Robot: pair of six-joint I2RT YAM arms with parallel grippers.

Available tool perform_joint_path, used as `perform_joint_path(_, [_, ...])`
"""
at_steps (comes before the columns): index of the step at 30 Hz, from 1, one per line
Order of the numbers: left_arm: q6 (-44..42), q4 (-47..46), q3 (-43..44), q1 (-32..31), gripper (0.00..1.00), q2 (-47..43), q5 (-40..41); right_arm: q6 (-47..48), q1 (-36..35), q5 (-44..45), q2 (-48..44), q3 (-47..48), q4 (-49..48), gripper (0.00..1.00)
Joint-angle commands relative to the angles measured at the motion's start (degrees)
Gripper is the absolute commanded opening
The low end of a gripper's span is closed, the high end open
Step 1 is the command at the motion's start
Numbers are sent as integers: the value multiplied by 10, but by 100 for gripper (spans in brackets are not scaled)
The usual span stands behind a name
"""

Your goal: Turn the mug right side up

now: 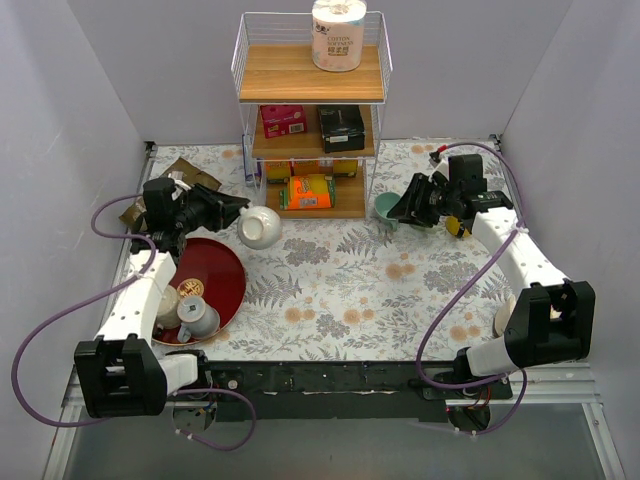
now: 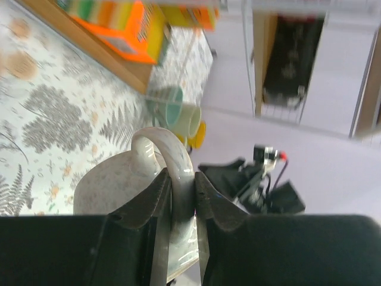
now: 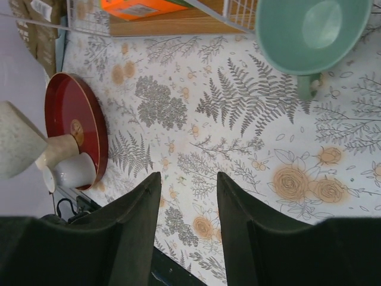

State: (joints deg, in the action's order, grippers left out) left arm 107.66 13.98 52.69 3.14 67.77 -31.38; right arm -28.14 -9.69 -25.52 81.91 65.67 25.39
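The white speckled mug [image 1: 261, 228] hangs in the air just left of the shelf's foot, held by its handle. My left gripper [image 1: 236, 212] is shut on that handle [image 2: 174, 156]; in the left wrist view the fingertips [image 2: 156, 196] pinch the loop, with the mug body [image 2: 107, 186] to their left. The mug looks tilted on its side; its opening is hidden. It also shows at the left edge of the right wrist view [image 3: 15, 146]. My right gripper [image 1: 402, 212] is open and empty above the cloth [image 3: 187, 182], next to a teal mug.
The teal mug [image 1: 387, 207] [image 3: 309, 30] stands upright by the shelf's right foot. A red tray [image 1: 222, 272] at the left holds two small cups [image 1: 196, 316]. The wire shelf [image 1: 311, 130] with boxes and a paper roll [image 1: 338, 35] stands at the back.
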Motion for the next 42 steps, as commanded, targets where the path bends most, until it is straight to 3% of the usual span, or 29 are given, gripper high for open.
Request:
perform_joint_path(1, [-42,-109,-2,-17,0,-36,-150,15,-11,-49,-22,43,-14,50])
perform_joint_path(8, [-117,-186,37,-102,0,-3,-241,48,-65,-17,18,125,105,50])
perform_joint_path(15, [-190,-213,71,-199,0,18,-272,20,-122,-15,-3,129,84,50])
perform_joint_path(20, [-209,-214,78,-234,0,25,-251,2,-140,-33,-23,131,58,50])
perform_joint_path(25, [-245,-207,82,-266,0,34,-291,-16,-143,-66,-37,138,36,50])
perform_joint_path(33, [-352,-117,107,-320,0,50,-384,-67,-148,-122,-54,138,16,51])
perform_joint_path(40, [-462,16,156,-370,0,97,-331,-94,-182,-77,-49,166,91,52])
perform_joint_path(42, [-468,34,162,-380,0,105,-273,-106,-189,-54,-51,169,93,53])
